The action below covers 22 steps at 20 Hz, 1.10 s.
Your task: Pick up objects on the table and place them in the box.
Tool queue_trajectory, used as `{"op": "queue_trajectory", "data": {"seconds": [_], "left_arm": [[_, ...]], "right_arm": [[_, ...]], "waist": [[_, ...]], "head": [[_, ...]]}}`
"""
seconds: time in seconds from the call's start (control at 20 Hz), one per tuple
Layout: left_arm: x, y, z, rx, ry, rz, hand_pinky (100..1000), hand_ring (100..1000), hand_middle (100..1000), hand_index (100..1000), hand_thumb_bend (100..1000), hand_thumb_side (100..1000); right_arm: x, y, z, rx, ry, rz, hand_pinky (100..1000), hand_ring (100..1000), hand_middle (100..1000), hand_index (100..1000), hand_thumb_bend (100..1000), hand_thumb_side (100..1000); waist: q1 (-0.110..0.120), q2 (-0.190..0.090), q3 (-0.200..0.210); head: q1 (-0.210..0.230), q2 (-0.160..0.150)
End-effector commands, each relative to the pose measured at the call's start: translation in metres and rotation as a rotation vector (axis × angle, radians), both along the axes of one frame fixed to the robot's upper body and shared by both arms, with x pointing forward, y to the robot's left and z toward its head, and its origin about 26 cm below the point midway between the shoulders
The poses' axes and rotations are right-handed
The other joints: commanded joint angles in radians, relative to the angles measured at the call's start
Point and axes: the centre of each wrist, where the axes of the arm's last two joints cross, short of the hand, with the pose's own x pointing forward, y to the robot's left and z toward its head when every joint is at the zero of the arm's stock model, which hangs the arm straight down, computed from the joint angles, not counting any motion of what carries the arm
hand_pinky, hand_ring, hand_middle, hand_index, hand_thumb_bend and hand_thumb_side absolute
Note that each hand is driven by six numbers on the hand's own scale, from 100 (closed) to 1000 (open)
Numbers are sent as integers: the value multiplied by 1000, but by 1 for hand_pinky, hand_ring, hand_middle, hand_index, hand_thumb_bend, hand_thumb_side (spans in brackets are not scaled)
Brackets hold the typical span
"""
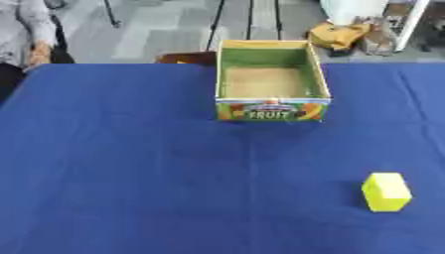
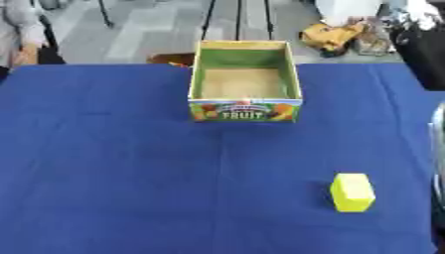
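A yellow block [image 1: 387,192] lies on the blue tablecloth at the near right. An open cardboard box [image 1: 272,110] with green inner walls and "FRUIT" printed on its front stands at the far middle of the table. Only its bare brown floor shows inside. The block sits well apart from the box, nearer to me and further right. Part of my right hand shows at the right edge of the right eye view.
The blue table [image 1: 130,163] fills most of the view. A dark brown object [image 1: 187,58] sits just behind the box's left corner at the far edge. The pale grey part of my right hand runs along the right border of the right eye view.
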Motion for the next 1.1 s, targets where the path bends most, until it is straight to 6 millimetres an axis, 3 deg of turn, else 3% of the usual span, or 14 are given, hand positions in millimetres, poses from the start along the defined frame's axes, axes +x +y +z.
{"op": "queue_trajectory", "data": {"seconds": [0.05,0.4,1.1], "left_arm": [[-2,0,9,20,-27,-3,598,696,840,982,145,1000],[-2,0,8,23,-22,-8,598,697,840,982,145,1000],[-3,1,5,32,-7,-18,599,699,841,982,143,1000]], "right_arm": [[-7,-1,15,-64,-26,-18,871,854,812,895,100,1000],[3,-2,31,-197,79,-54,868,861,819,897,100,1000],[62,-2,46,-533,393,-119,869,901,861,923,100,1000]], "waist": [[-2,-16,1],[0,-27,3],[3,-46,16]], "head": [[-16,-8],[-48,-1],[-58,5]]}}
